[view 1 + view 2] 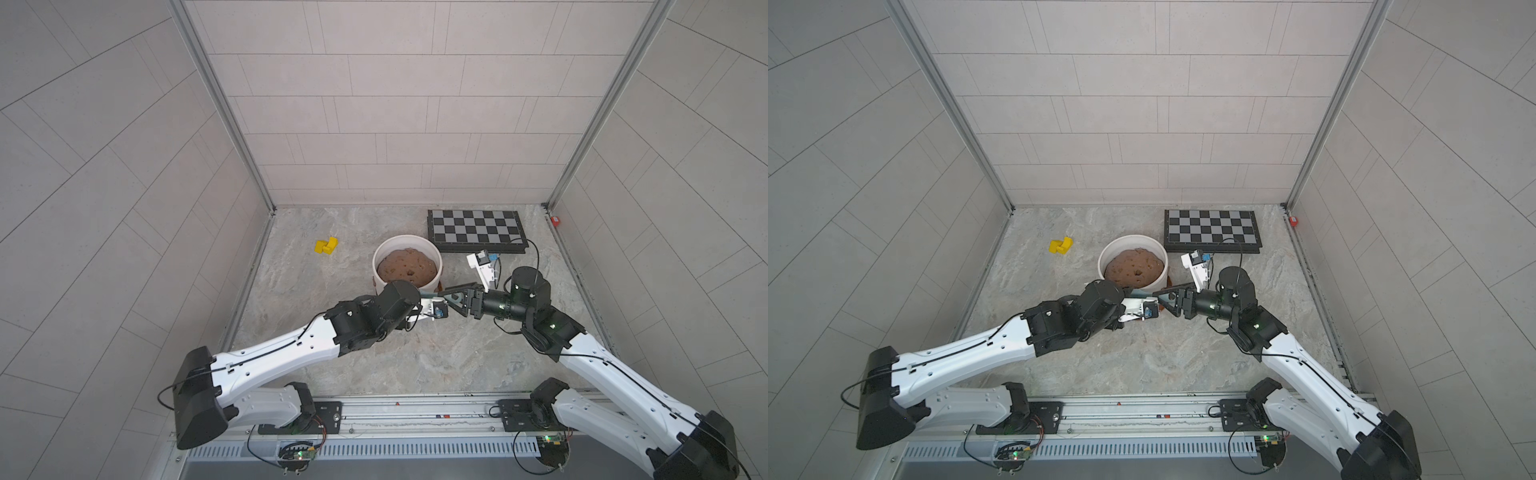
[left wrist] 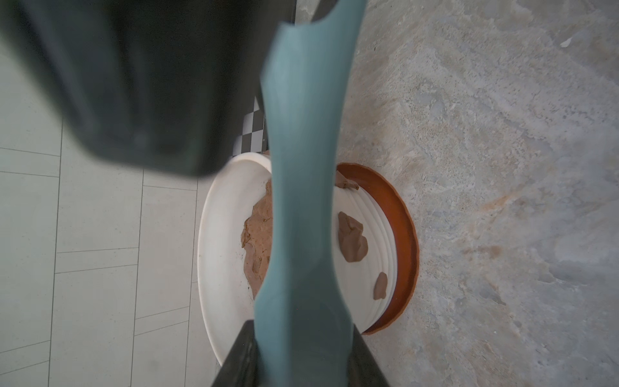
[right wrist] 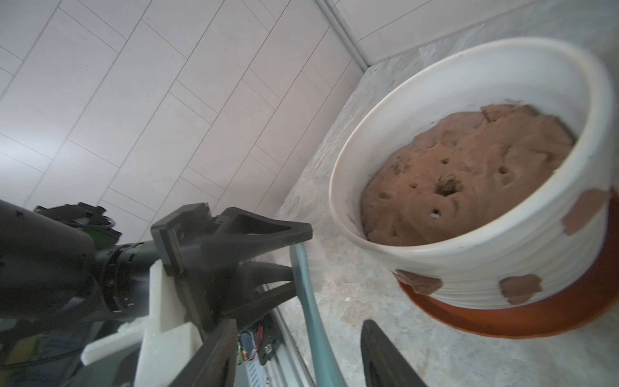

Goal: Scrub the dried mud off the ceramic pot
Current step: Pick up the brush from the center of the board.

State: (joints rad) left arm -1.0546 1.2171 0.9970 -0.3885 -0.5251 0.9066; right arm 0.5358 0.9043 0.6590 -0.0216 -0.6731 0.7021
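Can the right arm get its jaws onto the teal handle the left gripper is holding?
Likely yes: the teal handle lies between the right gripper's open jaws with nothing between; the left gripper grips only its far end.

Place: a robot test room, like a small lab booth.
Walls: pale tiled walls (image 1: 374, 104) stand at 9, 12 and 3 o'clock, joined by metal posts (image 1: 224, 112).
Surface: a grey, stone-look surface (image 1: 395, 357) fills the middle.
Robots: a left arm (image 1: 270, 357) and a right arm (image 1: 602, 365), white and black, are fixed to a metal rail (image 1: 415, 411) at 6 o'clock.
Wires: bare wires and small boards with green lights (image 1: 299, 455) sit just under the rail.
Checked board: a black-and-white checked board (image 1: 476, 230) lies at 1 o'clock.
Loose things: a ceramic pot (image 1: 405, 241) sits near the middle, with yellow blocks (image 1: 326, 246) at 11 o'clock.
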